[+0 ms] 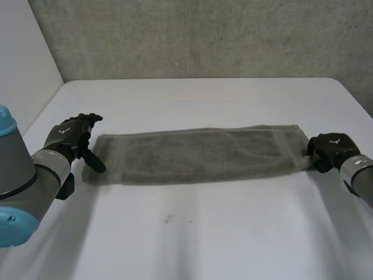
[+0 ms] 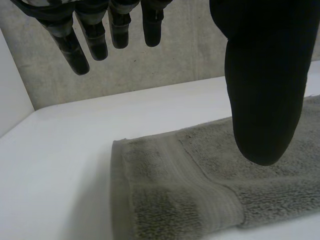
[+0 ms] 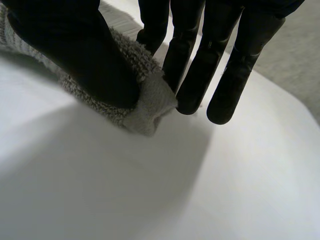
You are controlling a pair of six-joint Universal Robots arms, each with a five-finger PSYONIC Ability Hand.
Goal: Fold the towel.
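Note:
A grey-green towel (image 1: 198,154) lies across the middle of the white table as a long, narrow folded strip. My left hand (image 1: 70,137) hovers at its left end, open, with the fingers (image 2: 85,45) straight and the thumb (image 2: 265,90) spread wide above the towel's end (image 2: 200,190), touching nothing. At the strip's right end, my right hand (image 1: 329,149) is on the near corner. There the thumb (image 3: 75,55) presses the towel corner (image 3: 145,105) against the fingers (image 3: 200,75), and the corner is bunched up between them.
The white table (image 1: 204,233) has bare surface in front of and behind the towel. A grey concrete wall (image 1: 204,35) runs along its far edge, and a white panel (image 1: 23,58) stands at the far left.

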